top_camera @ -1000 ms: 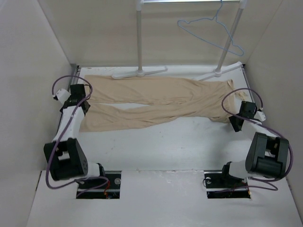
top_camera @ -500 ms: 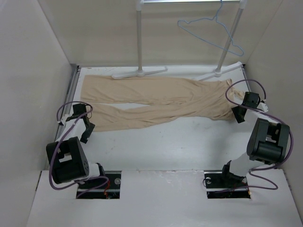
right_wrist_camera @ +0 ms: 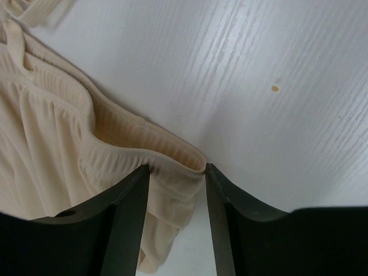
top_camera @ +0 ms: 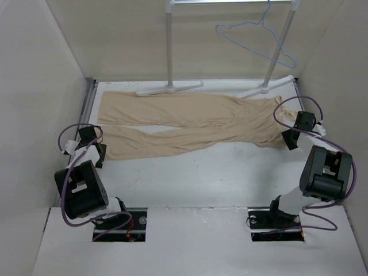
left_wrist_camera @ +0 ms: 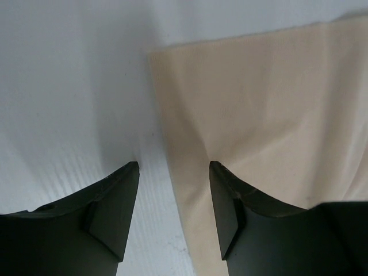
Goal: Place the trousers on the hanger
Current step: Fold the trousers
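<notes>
Trousers [top_camera: 190, 122] lie flat across the far half of the surface [top_camera: 201, 172], long axis left to right: waist at right edge, cuffs at left. Right hand [right_wrist_camera: 177, 169] open, waistband corner between its jaws. Left hand [left_wrist_camera: 174, 169] open, straddling near-leg cuff edge. Hanger [top_camera: 256, 35] hangs above far-right corner, nearer the right arm.

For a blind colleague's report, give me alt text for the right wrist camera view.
The right claw is open, its two black fingers straddling the ribbed waistband edge of thin beige trousers lying wrinkled on a white table.
</notes>
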You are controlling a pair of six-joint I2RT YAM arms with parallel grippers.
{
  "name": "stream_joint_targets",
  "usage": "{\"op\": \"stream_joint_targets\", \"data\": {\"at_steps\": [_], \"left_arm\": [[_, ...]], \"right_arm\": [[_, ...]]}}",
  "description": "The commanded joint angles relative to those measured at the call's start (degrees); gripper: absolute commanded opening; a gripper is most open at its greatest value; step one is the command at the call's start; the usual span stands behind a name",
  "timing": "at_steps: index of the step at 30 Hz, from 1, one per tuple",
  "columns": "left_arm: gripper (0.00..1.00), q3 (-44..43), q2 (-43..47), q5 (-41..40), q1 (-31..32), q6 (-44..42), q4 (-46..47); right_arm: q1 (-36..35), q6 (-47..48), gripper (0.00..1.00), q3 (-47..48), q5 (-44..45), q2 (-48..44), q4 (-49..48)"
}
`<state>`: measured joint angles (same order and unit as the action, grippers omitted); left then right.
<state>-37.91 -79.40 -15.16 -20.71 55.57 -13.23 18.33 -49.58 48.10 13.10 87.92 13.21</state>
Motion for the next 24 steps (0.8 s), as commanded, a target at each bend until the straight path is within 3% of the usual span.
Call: {"op": "stream_joint_targets", "data": {"at_steps": [1,3,5,7,9,13,24], "left_arm": [[0.49,0.6,-5.0,0.7,-1.7,2.6,3.8],[0.43,-0.3,-6.7,1.0,-1.9,2.8,5.3],[0.25,-0.9,-8.0,1.5,-1.9,2.4,7.2],[0.11,-1.0,-8.5,1.2,-2.4,2.6,7.8],[0.05,-0.8,-8.1,0.1,-2.4,2.4,8.4],[0.00,-0.4,-4.7,-2.2,-3.1,2.1,5.9],[0.00,-18.6,1.5,-9.9,-4.6,-3.9,-11.3]], "right_arm": [[-0.2,0.5,0.46,3.5,0.3,2.2,1.5],[-0.1,0.7,0.43,5.2,0.4,3.6,2.4],[0.0,0.8,0.37,6.8,-0.1,4.9,3.6],[0.4,1.2,0.28,8.5,-0.1,6.0,5.1],[0.4,1.9,0.11,9.8,0.5,6.7,6.6],[1.0,1.9,0.00,8.0,1.7,2.8,6.5],[4.7,-4.1,0.00,2.5,-2.4,-15.3,8.2]]}}
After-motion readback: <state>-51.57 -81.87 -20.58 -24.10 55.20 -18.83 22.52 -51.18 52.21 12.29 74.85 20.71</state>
